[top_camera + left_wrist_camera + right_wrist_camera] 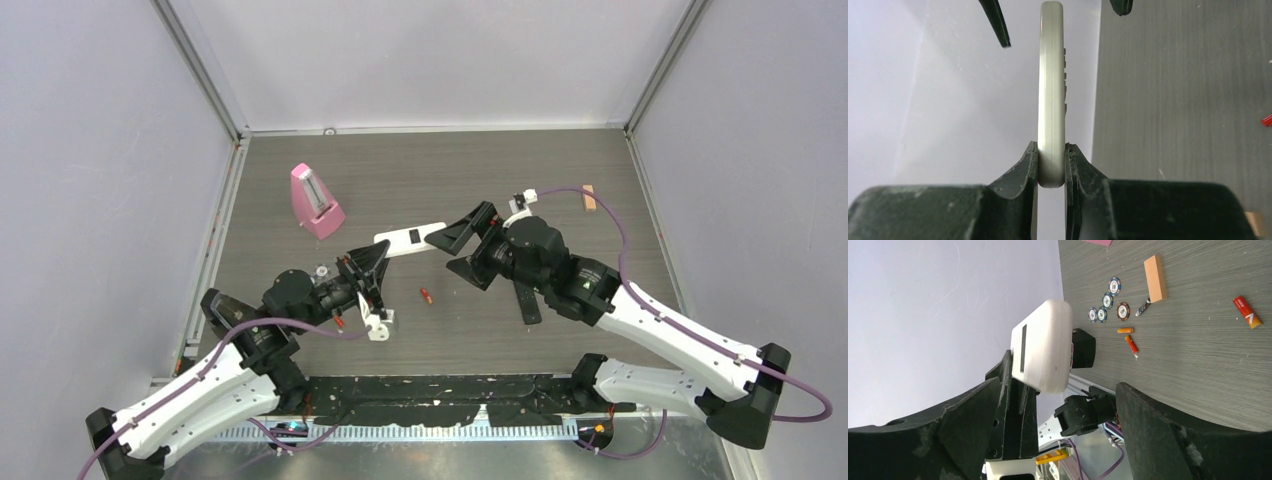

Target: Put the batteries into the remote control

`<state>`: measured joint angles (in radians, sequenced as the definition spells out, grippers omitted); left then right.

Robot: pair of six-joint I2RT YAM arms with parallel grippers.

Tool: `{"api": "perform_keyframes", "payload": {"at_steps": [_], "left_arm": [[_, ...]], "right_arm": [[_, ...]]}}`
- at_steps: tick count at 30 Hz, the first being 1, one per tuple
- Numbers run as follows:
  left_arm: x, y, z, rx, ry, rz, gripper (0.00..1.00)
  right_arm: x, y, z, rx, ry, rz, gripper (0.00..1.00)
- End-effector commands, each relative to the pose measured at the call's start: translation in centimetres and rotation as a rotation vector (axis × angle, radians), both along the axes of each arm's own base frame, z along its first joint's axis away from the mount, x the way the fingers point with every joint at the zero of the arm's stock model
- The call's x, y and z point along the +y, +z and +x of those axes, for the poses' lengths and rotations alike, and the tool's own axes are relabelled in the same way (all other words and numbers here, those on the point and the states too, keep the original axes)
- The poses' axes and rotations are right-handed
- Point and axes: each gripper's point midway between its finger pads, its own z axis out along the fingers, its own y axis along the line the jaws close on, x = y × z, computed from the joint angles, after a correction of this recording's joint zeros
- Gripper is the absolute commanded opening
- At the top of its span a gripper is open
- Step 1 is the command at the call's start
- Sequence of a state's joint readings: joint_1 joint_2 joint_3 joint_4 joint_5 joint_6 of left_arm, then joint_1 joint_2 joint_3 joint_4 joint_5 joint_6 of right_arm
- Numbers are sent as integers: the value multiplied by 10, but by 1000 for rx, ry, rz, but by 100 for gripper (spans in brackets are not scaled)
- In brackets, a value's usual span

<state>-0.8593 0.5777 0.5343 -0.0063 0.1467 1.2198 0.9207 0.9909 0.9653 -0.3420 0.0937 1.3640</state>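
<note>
My left gripper (1051, 152) pinched the white remote (1051, 90) edge-on; my right gripper (437, 251) gaped wide around its far end. I judged it had to close squarely, no twisting.

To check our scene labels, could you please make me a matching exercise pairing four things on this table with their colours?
Things:
1. remote
2. metronome
3. battery
4. block

Colours:
a. tan
b. white
c. pink
d. orange-red

Pairs: 1-b; 2-c; 3-d; 4-a
</note>
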Motion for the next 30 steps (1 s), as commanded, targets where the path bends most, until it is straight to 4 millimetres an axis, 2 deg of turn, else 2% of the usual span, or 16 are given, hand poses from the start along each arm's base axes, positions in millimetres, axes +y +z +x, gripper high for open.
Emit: {"api": "perform_keyframes", "payload": {"at_steps": [1, 5, 8, 13, 16, 17, 21, 23, 27, 30], "left_arm": [[-2, 31, -9, -271, -43, 37, 0], [-1, 37, -15, -313, -61, 31, 0], [1, 37, -17, -302, -64, 15, 0], [0, 36, -20, -261, -80, -8, 1], [-1, 35, -22, -239, -90, -24, 4], [-1, 35, -22, -225, -93, -35, 7], [-2, 37, -27, -134, -111, -107, 28], [-2, 36, -30, -76, -122, -146, 36], [-3, 33, -34, 69, -135, -228, 53], [3, 36, -30, 265, -73, -369, 65]], "right_arm": [[19, 25, 5, -6, 31, 96, 86], [33, 20, 9, 24, 44, 134, 74], [41, 26, 6, 20, 77, 202, 63], [39, 24, 4, 14, 76, 250, 41], [37, 30, 3, -3, 74, 300, 29], [37, 33, 3, -5, 71, 317, 24], [33, 32, 3, -9, 55, 339, 12], [30, 35, 6, -24, 34, 351, 8], [23, 42, 11, -56, -8, 369, 5], [20, 46, 12, -78, -21, 368, 5]]}}
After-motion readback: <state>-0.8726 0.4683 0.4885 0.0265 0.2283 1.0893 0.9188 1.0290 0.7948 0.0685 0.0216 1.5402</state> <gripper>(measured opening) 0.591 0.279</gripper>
